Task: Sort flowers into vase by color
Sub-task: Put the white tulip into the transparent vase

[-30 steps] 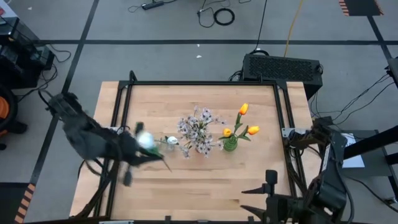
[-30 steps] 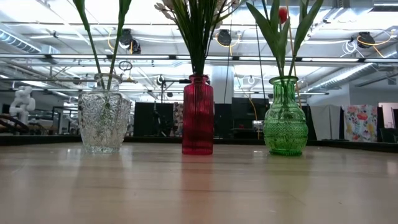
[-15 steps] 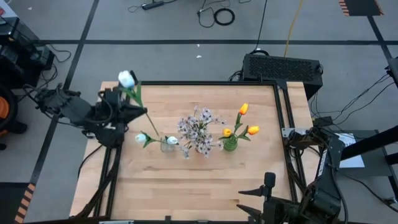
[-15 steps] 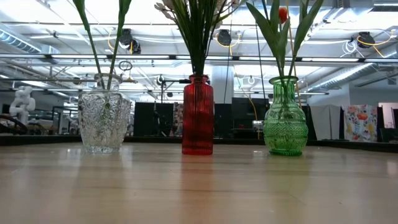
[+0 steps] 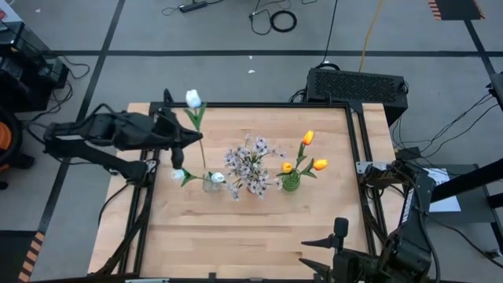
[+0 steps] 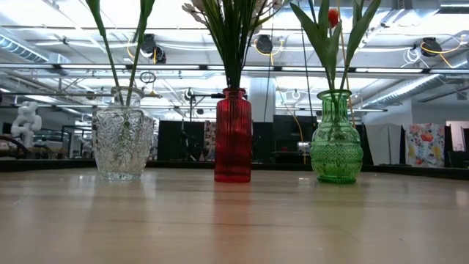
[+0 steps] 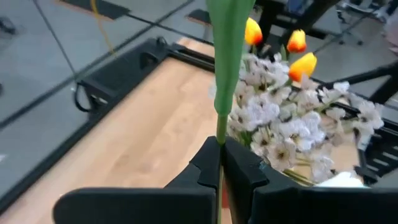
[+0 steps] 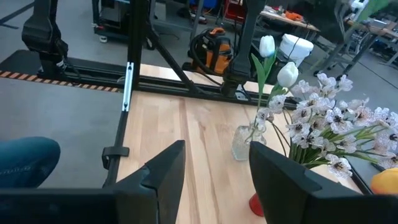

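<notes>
My left gripper (image 5: 189,141) is shut on a white tulip (image 5: 193,98) over the table's far left. The bloom points toward the far edge, and the stem runs back toward the clear vase (image 5: 214,181). That vase holds two more white tulips (image 5: 178,174). The red vase (image 6: 233,136) holds the pink-white blossoms (image 5: 251,163). Orange tulips (image 5: 306,138) stand in the green vase (image 6: 335,139). My right gripper (image 8: 217,180) waits open at the near right, pointing at the vases. My left gripper pinches the white tulip's green stem (image 7: 219,134) between its two shut fingers, below the long leaf (image 7: 227,56). The fingers come nearly level from the table's left and lie across the stem. The tulip is lifted, bloom end up; its lower end is hidden.
The three vases stand in a row across the table's middle (image 5: 251,228). A black frame (image 5: 259,104) runs around the tabletop. A black box (image 5: 357,85) stands beyond the far right corner. The near half of the wood is bare.
My left gripper, shut on the white tulip, has swung from the near left toward the far edge, then right toward the clear vase. The tulip has turned with it; its bloom now points toward the far edge. The right arm has kept still.
</notes>
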